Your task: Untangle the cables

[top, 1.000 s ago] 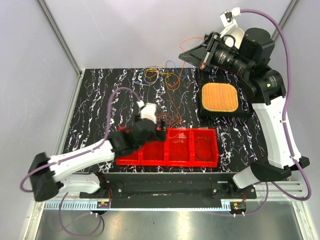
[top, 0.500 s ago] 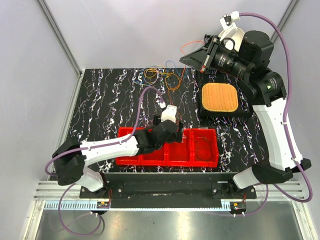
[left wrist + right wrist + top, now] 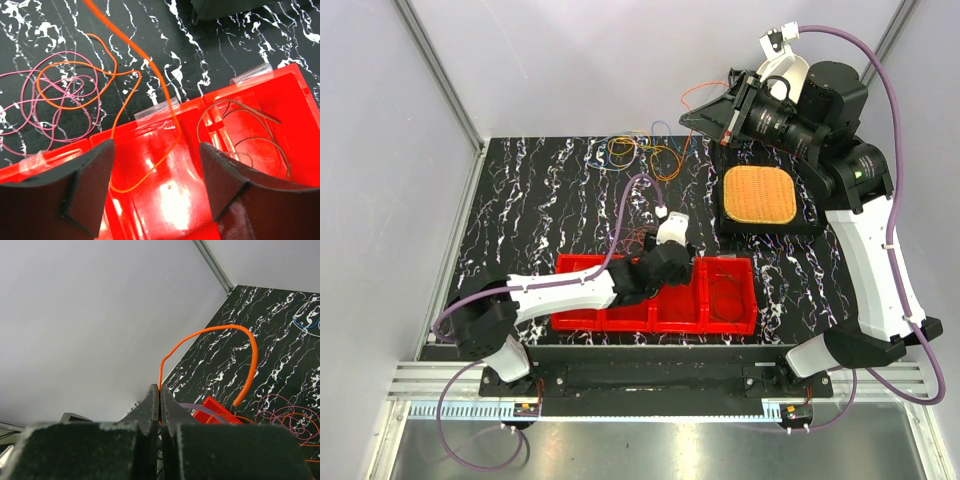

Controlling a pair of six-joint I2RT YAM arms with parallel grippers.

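One brown cable (image 3: 260, 114) lies in the red tray (image 3: 300, 115). The right tool (image 3: 160, 395) pinches the orange cable (image 3: 252, 355), the left tool (image 3: 156, 150) gapes wide, and the far tangle (image 3: 635, 152) is unsorted.

Bright, even overhead light is flooding the scene, leaving only soft shadows. Glare is blooming across the glossy red tray (image 3: 165, 195) in the left wrist view, where the nearest stretch of orange cable (image 3: 117, 30) is blurring.
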